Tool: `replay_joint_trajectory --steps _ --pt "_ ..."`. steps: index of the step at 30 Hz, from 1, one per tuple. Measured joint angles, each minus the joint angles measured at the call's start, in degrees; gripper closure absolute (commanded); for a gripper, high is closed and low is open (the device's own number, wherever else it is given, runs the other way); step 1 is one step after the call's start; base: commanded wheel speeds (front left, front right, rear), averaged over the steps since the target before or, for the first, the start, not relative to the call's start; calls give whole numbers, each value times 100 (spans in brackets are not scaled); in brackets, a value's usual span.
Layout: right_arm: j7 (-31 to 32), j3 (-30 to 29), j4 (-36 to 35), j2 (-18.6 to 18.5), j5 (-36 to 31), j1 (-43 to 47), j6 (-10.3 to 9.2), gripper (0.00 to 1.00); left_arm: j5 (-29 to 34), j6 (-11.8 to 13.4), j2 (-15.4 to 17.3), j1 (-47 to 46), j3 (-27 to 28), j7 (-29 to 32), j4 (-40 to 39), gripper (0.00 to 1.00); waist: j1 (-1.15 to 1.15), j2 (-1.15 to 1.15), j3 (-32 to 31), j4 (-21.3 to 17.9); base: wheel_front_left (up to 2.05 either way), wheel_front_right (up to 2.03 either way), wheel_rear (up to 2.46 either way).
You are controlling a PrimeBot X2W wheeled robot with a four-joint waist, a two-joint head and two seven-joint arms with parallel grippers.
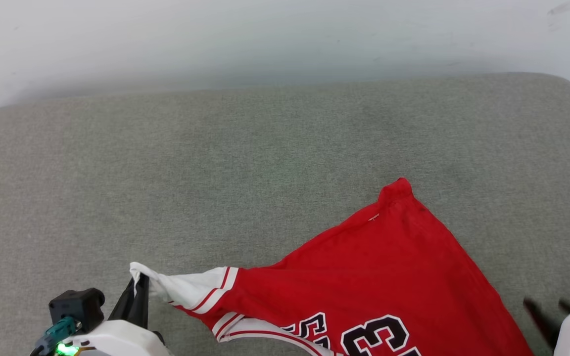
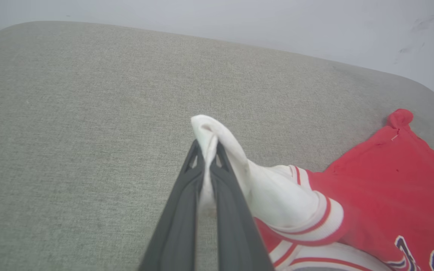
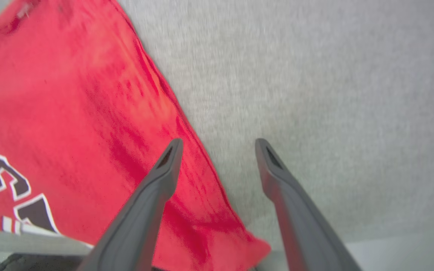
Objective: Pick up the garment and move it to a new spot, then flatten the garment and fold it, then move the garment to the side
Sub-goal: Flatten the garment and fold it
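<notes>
The garment [image 1: 379,277] is a red jersey with white sleeves and black white-outlined numbers, lying spread across the lower right of the grey cushion. Its white sleeve [image 1: 186,287] is stretched out to the left. My left gripper [image 1: 139,289] is shut on the tip of that sleeve [image 2: 217,143], with the cloth pinched between both fingers. My right gripper [image 3: 219,146] stands open above the jersey's right edge [image 3: 187,128], one finger over the red cloth [image 3: 70,98] and the other over bare cushion. In the head view the right gripper [image 1: 549,309] shows blurred at the lower right.
The grey fabric cushion [image 1: 215,173] spreads wide to the left and behind the jersey. A pale wall [image 1: 285,39] runs along its far edge. The cushion's front edge [image 3: 390,237] lies just under my right gripper.
</notes>
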Motion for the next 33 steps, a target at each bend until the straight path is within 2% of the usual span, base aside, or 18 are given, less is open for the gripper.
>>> replay_joint_trajectory --steps 5,9,11,13,16,22,26,32,33 --pt "-1414 -131 29 -40 116 -624 0 0 63 23 7 -127 -74 76 -116 100 0 0 88 84 0 0 0" --pt "-1825 2 147 -152 307 -1183 0 0 166 -9 -16 -355 -179 126 -193 100 0 0 257 188 0 0 0" --pt "-1673 135 210 -223 405 -1458 0 0 241 -41 -25 -516 -253 149 -232 100 1 0 390 248 0 0 0" --pt "-1271 352 226 -377 448 -1759 0 0 328 -91 -55 -730 -335 179 -271 100 1 0 543 319 0 0 0" --pt "-425 592 271 -554 576 -2265 0 0 457 -152 -130 -1028 -457 191 -300 100 1 0 794 447 0 0 0" --pt "1221 931 469 -614 534 -3199 0 0 642 -309 -381 -1532 -699 165 -266 100 1 0 1256 766 0 0 0" --pt "1646 1254 762 -615 457 -3645 0 0 723 -401 -514 -1786 -809 115 -185 100 1 0 1509 983 0 0 0" --pt "1827 1557 1432 -568 467 -3986 0 0 749 -510 -677 -1957 -911 20 -20 100 1 0 1754 1228 0 0 0" --pt "1858 1582 1507 -581 469 -4022 0 9 748 -538 -698 -1979 -920 4 14 100 1 0 1770 1264 0 0 0"
